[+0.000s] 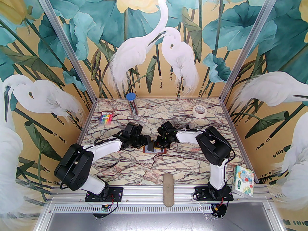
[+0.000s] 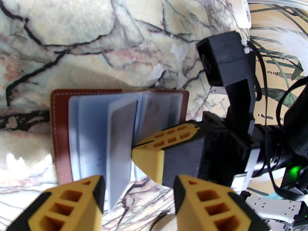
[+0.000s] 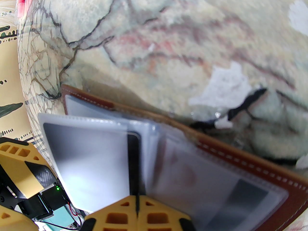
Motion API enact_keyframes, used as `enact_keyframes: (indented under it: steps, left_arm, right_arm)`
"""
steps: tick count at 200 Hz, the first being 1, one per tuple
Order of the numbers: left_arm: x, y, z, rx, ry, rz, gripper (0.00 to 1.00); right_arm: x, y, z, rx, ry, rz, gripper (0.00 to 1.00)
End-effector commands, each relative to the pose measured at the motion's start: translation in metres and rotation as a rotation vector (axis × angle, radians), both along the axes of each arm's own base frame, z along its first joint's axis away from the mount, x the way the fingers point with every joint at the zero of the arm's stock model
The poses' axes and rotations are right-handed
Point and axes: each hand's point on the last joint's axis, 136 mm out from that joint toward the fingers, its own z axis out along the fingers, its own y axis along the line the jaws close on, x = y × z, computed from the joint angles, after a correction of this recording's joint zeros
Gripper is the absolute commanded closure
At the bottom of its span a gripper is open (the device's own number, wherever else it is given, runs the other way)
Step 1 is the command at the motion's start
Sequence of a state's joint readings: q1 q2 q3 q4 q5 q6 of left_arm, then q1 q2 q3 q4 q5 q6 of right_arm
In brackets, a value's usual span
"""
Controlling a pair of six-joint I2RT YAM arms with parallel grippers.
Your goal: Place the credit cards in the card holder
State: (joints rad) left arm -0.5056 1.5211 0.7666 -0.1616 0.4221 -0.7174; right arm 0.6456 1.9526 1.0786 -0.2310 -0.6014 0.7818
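From the top camera I see both arms reaching to the middle of the marble table (image 1: 168, 170), where the card holder (image 1: 165, 151) lies open and flat. The left gripper (image 1: 149, 142) comes in from the left of the frame and the right gripper (image 1: 157, 145) from the right, their tips almost meeting over it. A pack of coloured pens (image 1: 105, 118) sits towards the upper left of the table, a tape roll (image 1: 200, 110) towards the upper right.

On the left wrist camera the holder's brown leather sits left of centre with its clear sleeves fanned up. One sleeve (image 2: 113, 196) holding a grey card (image 2: 122, 129) stands upright. Its lower end runs between my left fingers (image 2: 72, 201), which are spread apart; I cannot tell whether either pad touches it. The right gripper's yellow tips are pressed together at that sleeve's right edge.

On the right wrist camera, bottom centre, my right fingers (image 3: 158, 215) are shut at the edge of the card in the raised sleeve, its uncovered margin seen as a dark strip.
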Motion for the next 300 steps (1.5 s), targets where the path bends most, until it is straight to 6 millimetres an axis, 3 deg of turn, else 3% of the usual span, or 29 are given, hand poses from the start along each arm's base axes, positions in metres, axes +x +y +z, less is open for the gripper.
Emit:
enact_keyframes:
  steps: [1,39,79,116,139,180,221,300]
  left_arm:
    - [-0.005,0.004,-0.009,0.016,0.025,-0.001,0.47]
    - [-0.008,-0.012,-0.008,-0.034,0.034,-0.049,0.5]
    - [-0.01,-0.015,-0.017,-0.03,0.055,-0.051,0.52]
    - [-0.01,-0.024,-0.007,-0.082,0.037,-0.071,0.55]
    - [-0.009,-0.028,-0.001,-0.099,0.025,-0.08,0.56]
    - [-0.008,-0.032,0.0,-0.108,0.03,-0.083,0.56]
    - [-0.003,-0.044,0.01,-0.137,0.021,-0.086,0.56]
    - [-0.002,-0.083,0.011,-0.164,0.029,-0.154,0.55]
  right_arm:
    - [-0.009,-0.027,-0.039,-0.149,0.044,-0.033,1.0]
    - [-0.009,-0.027,-0.039,-0.149,0.046,-0.034,1.0]
    - [-0.009,-0.027,-0.038,-0.146,0.046,-0.033,1.0]
    - [-0.009,-0.026,-0.033,-0.138,0.041,-0.036,1.0]
    - [-0.005,-0.021,-0.018,-0.106,0.016,-0.029,0.91]
    - [0.004,-0.023,0.018,-0.1,-0.054,-0.04,0.83]
    - [0.013,-0.037,0.033,-0.086,-0.093,-0.088,0.74]
    - [0.024,-0.081,0.053,-0.094,-0.131,-0.189,0.73]
